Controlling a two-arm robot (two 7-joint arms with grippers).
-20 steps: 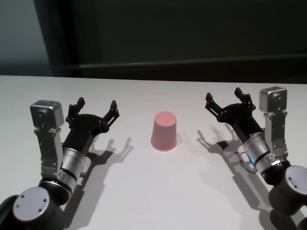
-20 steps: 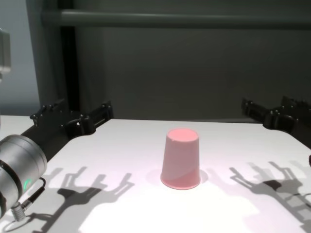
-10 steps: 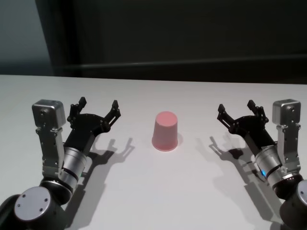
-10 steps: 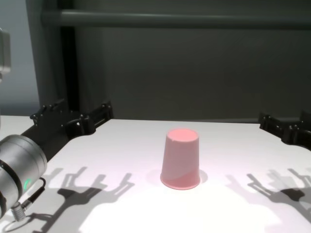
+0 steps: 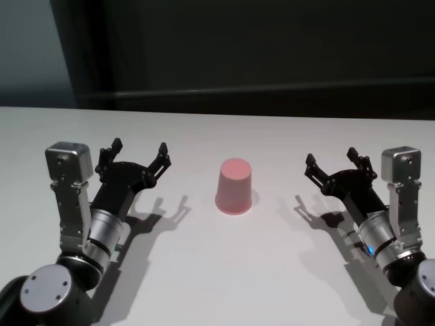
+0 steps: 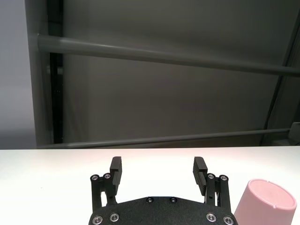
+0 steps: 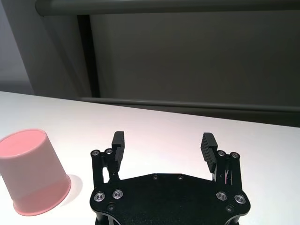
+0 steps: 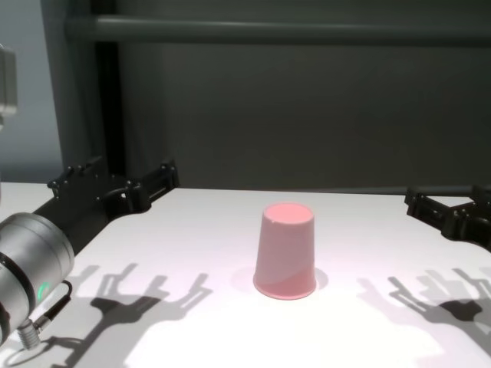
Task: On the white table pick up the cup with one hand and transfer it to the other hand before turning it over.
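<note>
The salmon-pink cup stands upside down, base up, in the middle of the white table; it also shows in the chest view, left wrist view and right wrist view. My left gripper hovers open to the cup's left, apart from it, nothing between its fingers. My right gripper hovers open to the cup's right, also apart and empty, its fingers spread wide.
A dark wall with horizontal grey rails runs behind the table's far edge. Shadows of both grippers fall on the tabletop beside the cup.
My right gripper has pulled back to the right and toward me, away from the cup. The left arm and the cup have not moved.
</note>
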